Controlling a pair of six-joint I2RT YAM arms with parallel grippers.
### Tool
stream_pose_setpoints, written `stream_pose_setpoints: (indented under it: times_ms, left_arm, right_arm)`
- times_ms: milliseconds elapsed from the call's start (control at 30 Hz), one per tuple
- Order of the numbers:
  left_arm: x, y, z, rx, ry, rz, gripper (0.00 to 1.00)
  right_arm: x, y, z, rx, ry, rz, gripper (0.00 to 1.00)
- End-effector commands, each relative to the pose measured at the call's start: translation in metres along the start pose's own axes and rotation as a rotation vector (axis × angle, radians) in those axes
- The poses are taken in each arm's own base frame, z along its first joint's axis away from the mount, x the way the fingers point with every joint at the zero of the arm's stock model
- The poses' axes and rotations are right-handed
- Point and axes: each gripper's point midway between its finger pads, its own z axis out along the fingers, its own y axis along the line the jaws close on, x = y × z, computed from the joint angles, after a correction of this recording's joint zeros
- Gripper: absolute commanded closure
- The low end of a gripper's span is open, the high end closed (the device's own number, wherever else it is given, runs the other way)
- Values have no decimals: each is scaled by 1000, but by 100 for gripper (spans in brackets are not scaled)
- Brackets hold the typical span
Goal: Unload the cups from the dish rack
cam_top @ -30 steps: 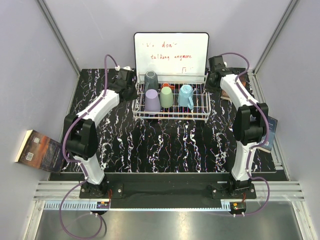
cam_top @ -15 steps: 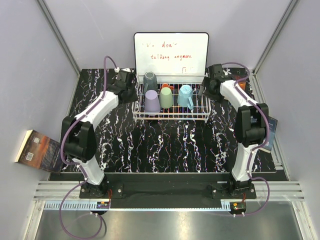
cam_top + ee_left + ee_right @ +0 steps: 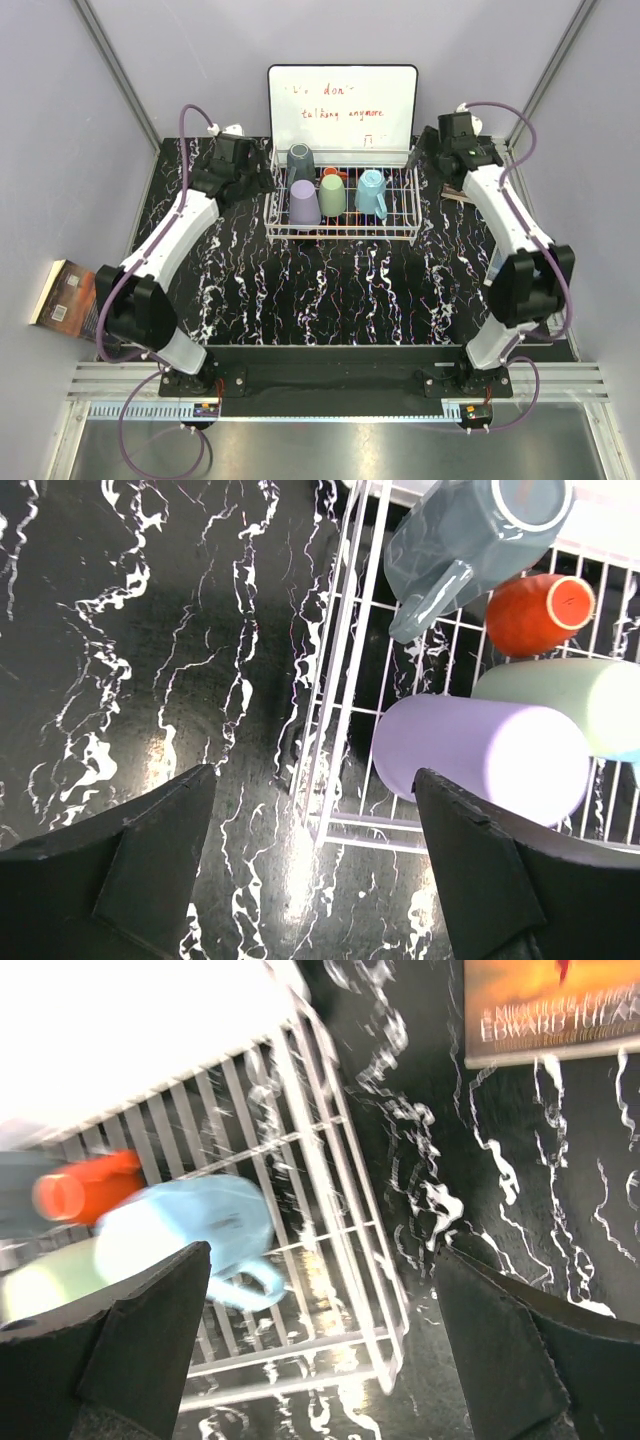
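Cups (image 3: 333,190) sit together across the left and middle of the dish rack (image 3: 343,238), a white wire grid with low raised sides at the table's 12 o'clock, just in front of a whiteboard (image 3: 343,105) with red writing. The dark grey mug (image 3: 470,540), glossy with a loop handle, is at the rack's 11 o'clock corner. The smooth lilac cup (image 3: 480,750) is at 7 o'clock and the pale green cup (image 3: 560,700) touches its 3 o'clock side. The small orange cup (image 3: 535,610) is tucked at the green one's 12 o'clock. The light blue mug (image 3: 190,1220), handle toward the rack's front rail, is at the green cup's 3 o'clock. The left gripper (image 3: 315,773) hangs over the rack's 9 o'clock rim with its black jaws spread wide and holding nothing; the lilac cup is nearest it. The right gripper (image 3: 320,1252) hangs over the 3 o'clock rim, also spread wide and holding nothing, with the blue mug nearest. The tabletop (image 3: 150,630) is black with white marble veins. A book (image 3: 550,1010) lies at the rack's 2 o'clock.
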Motion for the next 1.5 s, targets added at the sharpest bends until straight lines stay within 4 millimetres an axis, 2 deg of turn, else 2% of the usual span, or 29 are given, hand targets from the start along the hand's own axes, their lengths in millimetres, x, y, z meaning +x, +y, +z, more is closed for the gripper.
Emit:
stream_pose_setpoints:
  times_ms: [0, 33, 67, 100, 233, 267, 333, 400, 433, 600, 733, 833, 1000, 1367, 1433, 1467]
  left_arm:
    - [-18, -4, -37, 37, -93, 32, 15]
    - [-17, -3, -43, 32, -103, 35, 15]
    - [-15, -5, -54, 51, -116, 35, 15]
    - [-6, -2, -56, 49, -105, 39, 15]
    - [17, 5, -82, 75, -108, 18, 15]
    - [26, 3, -90, 107, -99, 26, 15]
    - [40, 13, -106, 116, -107, 11, 15]
    - [59, 23, -112, 110, -83, 10, 14]
    - [64, 28, -121, 103, -88, -1, 14]
    - [90, 44, -125, 71, -55, -21, 14]
    - [104, 46, -129, 81, -36, -51, 14]
    - [116, 49, -129, 73, -15, -54, 14]
    - [125, 54, -131, 63, -9, -61, 14]
    - [129, 55, -126, 33, 5, -43, 13]
    - [129, 54, -125, 28, 8, -41, 14]
    - [129, 54, -125, 27, 8, -41, 13]
  right_arm:
    - [-4, 36, -65, -151, -94, -76, 1]
    - [0, 40, -77, -171, -105, -100, 1]
    - [14, 41, -77, -176, -81, -144, 1]
    - [28, 51, -81, -196, -58, -181, 1]
    - [62, 56, -68, -211, 36, -221, 1]
    - [64, 60, -66, -215, 42, -222, 1]
    - [71, 66, -60, -211, 56, -242, 1]
    - [67, 71, -57, -202, 38, -260, 0]
    - [64, 73, -50, -191, 31, -261, 0]
    - [58, 93, -26, -200, 41, -286, 0]
    - [56, 113, -9, -226, 51, -267, 0]
    - [55, 120, 3, -227, 49, -261, 0]
    - [59, 123, 25, -201, 63, -275, 0]
    - [80, 119, 72, -134, 107, -297, 0]
    - [82, 120, 72, -140, 115, -293, 6]
    - [83, 120, 73, -140, 117, -293, 15]
